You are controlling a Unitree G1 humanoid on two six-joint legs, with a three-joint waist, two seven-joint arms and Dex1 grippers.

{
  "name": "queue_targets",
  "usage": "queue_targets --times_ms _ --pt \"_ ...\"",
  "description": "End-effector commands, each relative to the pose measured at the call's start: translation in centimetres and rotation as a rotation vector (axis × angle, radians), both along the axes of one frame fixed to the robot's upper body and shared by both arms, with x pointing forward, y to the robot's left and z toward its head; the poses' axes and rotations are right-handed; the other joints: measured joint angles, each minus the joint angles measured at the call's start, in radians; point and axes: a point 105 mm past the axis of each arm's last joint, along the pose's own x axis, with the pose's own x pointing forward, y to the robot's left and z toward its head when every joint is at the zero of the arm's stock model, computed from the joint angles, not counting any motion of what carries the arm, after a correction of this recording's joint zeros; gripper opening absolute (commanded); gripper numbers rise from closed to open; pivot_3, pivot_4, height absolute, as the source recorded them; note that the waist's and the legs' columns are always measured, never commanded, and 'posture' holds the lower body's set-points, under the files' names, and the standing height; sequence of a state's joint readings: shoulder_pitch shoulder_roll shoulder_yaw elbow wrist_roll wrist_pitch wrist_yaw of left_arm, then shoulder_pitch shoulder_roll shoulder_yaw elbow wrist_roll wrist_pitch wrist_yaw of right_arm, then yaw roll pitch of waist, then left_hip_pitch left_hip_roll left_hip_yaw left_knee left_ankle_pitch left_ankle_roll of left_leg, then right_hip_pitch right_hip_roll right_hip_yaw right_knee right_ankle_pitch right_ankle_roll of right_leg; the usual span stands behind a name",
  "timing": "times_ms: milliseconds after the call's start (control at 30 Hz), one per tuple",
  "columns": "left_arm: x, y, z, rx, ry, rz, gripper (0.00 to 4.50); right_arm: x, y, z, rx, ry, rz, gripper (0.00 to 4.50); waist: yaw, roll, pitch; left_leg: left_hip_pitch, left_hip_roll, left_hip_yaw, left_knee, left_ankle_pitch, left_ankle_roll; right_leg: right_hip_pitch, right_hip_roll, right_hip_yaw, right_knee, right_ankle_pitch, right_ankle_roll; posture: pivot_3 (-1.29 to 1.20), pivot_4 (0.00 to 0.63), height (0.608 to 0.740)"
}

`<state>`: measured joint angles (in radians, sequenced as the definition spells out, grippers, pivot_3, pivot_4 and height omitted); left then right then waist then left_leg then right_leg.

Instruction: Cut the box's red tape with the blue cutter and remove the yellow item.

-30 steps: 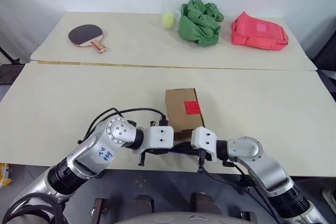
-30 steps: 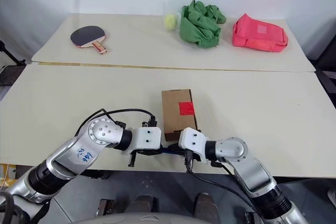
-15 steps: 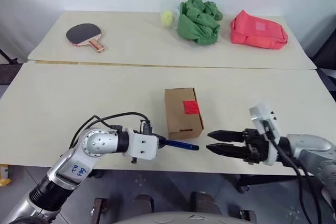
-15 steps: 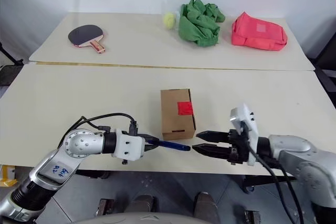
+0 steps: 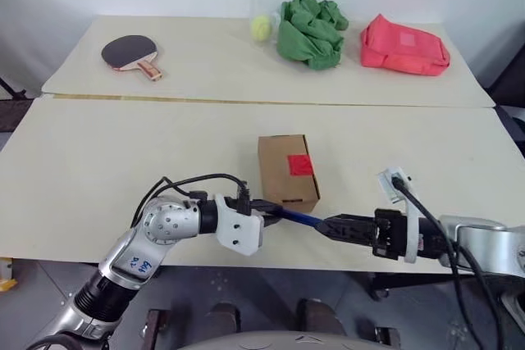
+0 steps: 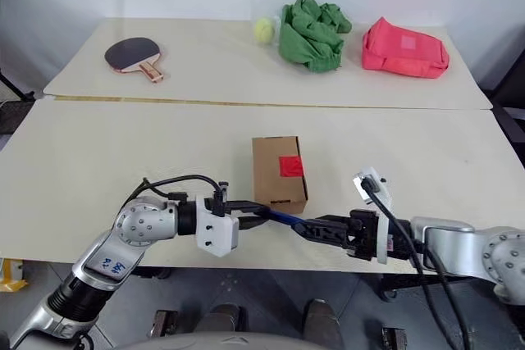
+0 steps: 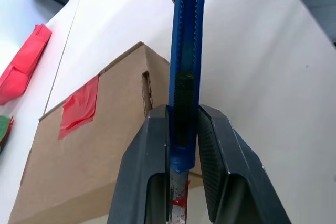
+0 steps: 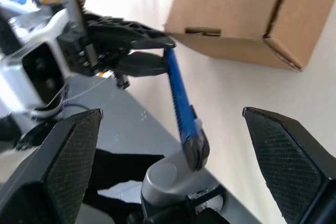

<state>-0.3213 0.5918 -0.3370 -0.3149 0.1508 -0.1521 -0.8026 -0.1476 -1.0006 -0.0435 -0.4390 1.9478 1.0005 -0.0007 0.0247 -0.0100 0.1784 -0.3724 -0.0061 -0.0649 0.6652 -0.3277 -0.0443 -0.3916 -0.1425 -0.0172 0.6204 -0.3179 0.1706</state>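
The brown box [image 5: 283, 174] lies mid-table with the red tape [image 5: 301, 165] on its top face. Just in front of it, my left gripper [image 5: 267, 207] is shut on the blue cutter [image 5: 297, 217], which points to the right along the box's near side. In the left wrist view the cutter [image 7: 185, 72] is pinched between the two fingers. My right gripper [image 5: 332, 226] faces the cutter's free end, turned edge-on. Its pads [image 8: 68, 166] stand wide apart, open, on either side of the cutter's dark tip [image 8: 193, 148] without touching it. The yellow item shows at the lower left edge of both eye views.
On the far table lie a red-handled paddle [image 5: 130, 55], a tennis ball [image 5: 261, 27], a green cloth heap [image 5: 310, 32] and a pink-red pouch [image 5: 404, 47]. Both grippers hang over the near table, close to its front edge [image 5: 361, 268].
My right gripper let go of the cutter, opened, drew off to the right, then rolled edge-on back at its tip. My left gripper rose, swinging the cutter up beside the box.
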Motion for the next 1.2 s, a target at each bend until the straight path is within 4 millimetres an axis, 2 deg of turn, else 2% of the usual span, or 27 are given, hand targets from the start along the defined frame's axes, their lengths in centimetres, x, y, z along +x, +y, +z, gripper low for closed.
queue_targets --times_ms 33,133,167,233,367,633,733,900,1133,1200 --pt "-0.1 -1.2 0.9 -0.034 -0.042 -0.018 0.44 0.3 1.1 0.3 0.026 -0.009 -0.009 4.48 0.0 0.0 0.0 0.0 0.0 0.0 0.0 0.0 0.0 0.0 0.0 0.0 0.0 0.0 0.0 0.0 0.15 0.74" --pt "-0.1 -1.5 1.0 -0.04 -0.043 -0.015 0.44 0.6 1.4 0.3 0.026 -0.008 -0.009 4.48 0.0 0.0 0.0 0.0 0.0 0.0 0.0 0.0 0.0 0.0 0.0 0.0 0.0 0.0 0.0 0.0 0.15 0.74" --pt "0.0 -1.5 1.0 -0.042 -0.044 -0.015 0.44 0.7 1.5 0.3 0.025 -0.007 -0.008 4.09 0.0 0.0 0.0 0.0 0.0 0.0 0.0 0.0 0.0 0.0 0.0 0.0 0.0 0.0 0.0 0.0 0.15 0.74" --pt "0.0 -1.5 1.0 -0.041 -0.049 -0.016 0.44 0.8 1.6 0.3 0.027 -0.005 -0.01 3.6 0.0 0.0 0.0 0.0 0.0 0.0 0.0 0.0 0.0 0.0 0.0 0.0 0.0 0.0 0.0 0.0 0.15 0.74" --pt "0.0 -1.5 1.0 -0.041 -0.048 -0.013 0.44 0.9 1.8 0.1 0.034 0.003 -0.008 2.23 0.0 0.0 0.0 0.0 0.0 0.0 0.0 0.0 0.0 0.0 0.0 0.0 0.0 0.0 0.0 0.0 0.15 0.74" --pt "0.0 -1.5 0.9 -0.036 -0.048 -0.013 0.44 1.2 1.8 -0.1 0.039 0.017 -0.031 2.23 0.0 0.0 0.0 0.0 0.0 0.0 0.0 0.0 0.0 0.0 0.0 0.0 0.0 0.0 0.0 0.0 0.15 0.74" --pt "0.1 -1.4 0.9 -0.034 -0.049 -0.01 0.44 1.4 1.7 -0.3 0.04 0.025 -0.038 1.68 0.0 0.0 0.0 0.0 0.0 0.0 0.0 0.0 0.0 0.0 0.0 0.0 0.0 0.0 0.0 0.0 0.15 0.74" --pt "0.2 -1.4 1.0 -0.035 -0.046 -0.003 0.44 1.4 1.7 -0.5 0.038 0.035 -0.039 0.04 0.0 0.0 0.0 0.0 0.0 0.0 0.0 0.0 0.0 0.0 0.0 0.0 0.0 0.0 0.0 0.0 0.15 0.74" --pt "-0.2 -1.3 1.1 -0.052 -0.012 -0.007 0.44 1.5 1.5 -0.7 0.041 0.046 -0.047 0.06 0.0 0.0 0.0 0.0 0.0 0.0 0.0 0.0 0.0 0.0 0.0 0.0 0.0 0.0 0.0 0.0 0.15 0.74" --pt "-0.3 -1.1 1.4 -0.094 0.035 0.006 1.18 1.4 1.4 -0.6 0.043 0.047 -0.041 0.06 0.0 0.0 0.0 0.0 0.0 0.0 0.0 0.0 0.0 0.0 0.0 0.0 0.0 0.0 0.0 0.0 0.15 0.74"
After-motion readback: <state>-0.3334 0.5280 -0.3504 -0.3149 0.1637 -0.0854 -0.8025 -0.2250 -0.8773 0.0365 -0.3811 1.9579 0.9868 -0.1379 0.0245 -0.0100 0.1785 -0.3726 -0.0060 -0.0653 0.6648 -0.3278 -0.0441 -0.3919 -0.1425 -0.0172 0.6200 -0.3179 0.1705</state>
